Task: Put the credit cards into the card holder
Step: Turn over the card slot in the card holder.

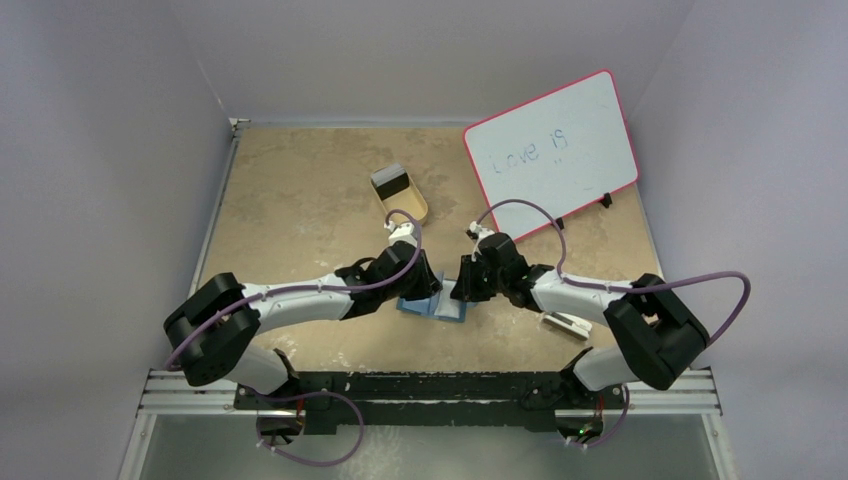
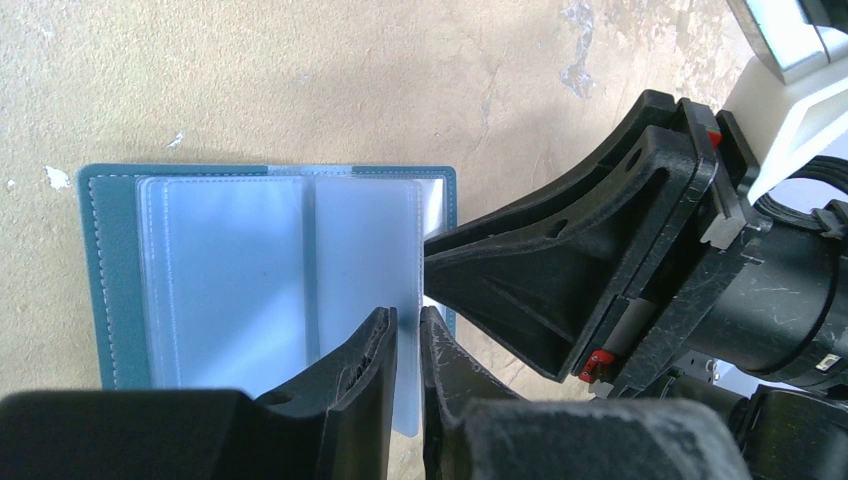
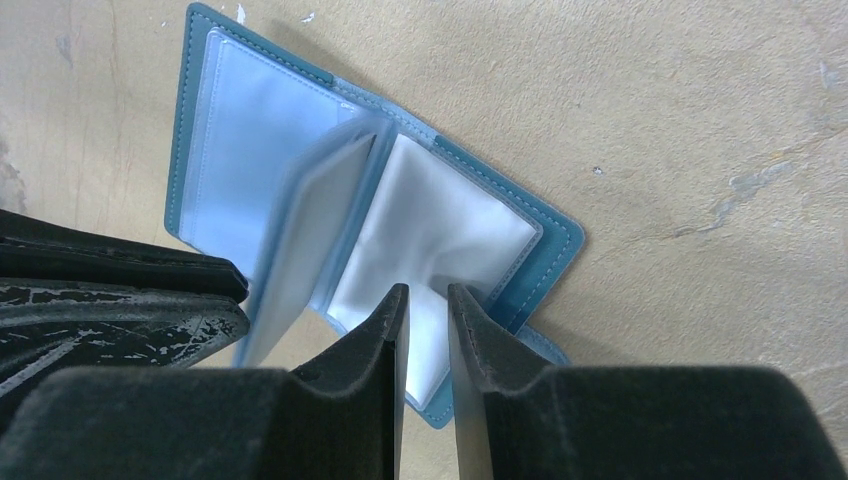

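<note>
Right, the open teal-blue soft bifold card holder (image 1: pixel 432 306) lies flat on the tan mottled tabletop (image 1: pixel 290 200), its long side spanning between both claws, equally near each. My left gripper (image 2: pixel 405 325) is nearly closed, pinching a clear sleeve (image 2: pixel 400 260); the right gripper (image 3: pixel 428 300) is slightly open over the opposite leaf. No card is gripped. Pale walls (image 1: pixel 120 120) stand close round.

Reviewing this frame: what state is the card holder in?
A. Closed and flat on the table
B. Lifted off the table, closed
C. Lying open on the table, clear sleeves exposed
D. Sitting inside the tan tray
C: in both wrist views the card holder lies spread open on the table, with its clear sleeves facing up.
</note>
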You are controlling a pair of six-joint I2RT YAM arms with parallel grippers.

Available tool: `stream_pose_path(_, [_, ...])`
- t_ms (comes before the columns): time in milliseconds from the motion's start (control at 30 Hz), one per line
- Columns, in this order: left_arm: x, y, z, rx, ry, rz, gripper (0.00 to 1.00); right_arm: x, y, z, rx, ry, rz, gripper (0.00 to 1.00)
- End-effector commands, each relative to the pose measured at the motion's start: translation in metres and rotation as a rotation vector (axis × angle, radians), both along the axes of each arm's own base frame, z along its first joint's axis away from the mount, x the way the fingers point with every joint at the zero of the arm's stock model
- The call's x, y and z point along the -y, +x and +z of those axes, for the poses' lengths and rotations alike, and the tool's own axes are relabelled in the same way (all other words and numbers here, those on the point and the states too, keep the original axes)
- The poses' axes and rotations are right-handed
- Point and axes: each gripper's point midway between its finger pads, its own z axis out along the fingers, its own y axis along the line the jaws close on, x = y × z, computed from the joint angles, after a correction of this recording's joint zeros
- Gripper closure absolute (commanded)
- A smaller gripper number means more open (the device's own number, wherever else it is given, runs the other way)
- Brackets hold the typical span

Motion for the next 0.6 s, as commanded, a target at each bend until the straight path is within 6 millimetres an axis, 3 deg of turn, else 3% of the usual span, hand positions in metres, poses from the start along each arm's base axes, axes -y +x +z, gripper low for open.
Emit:
stream_pose_path(0, [0.014,0.006,0.030,0.061,-0.098,0.000,0.87,0.002,0.004,0.009,0.033,0.001,-0.001,0.77])
stream_pose_path(100, [0.018,0.004,0.032,0.060,-0.122,-0.013,0.81,0.003,0.004,0.014,0.039,0.001,-0.004,0.77])
stream_pose_path(300, [0.026,0.003,0.027,0.044,-0.148,-0.026,0.79,0.012,0.007,0.031,0.070,-0.015,-0.051,0.75])
stream_pose_path(567, [-0.015,0.027,0.040,0.121,0.084,0.088,0.70,0.021,0.009,0.079,0.153,0.025,-0.103,0.71])
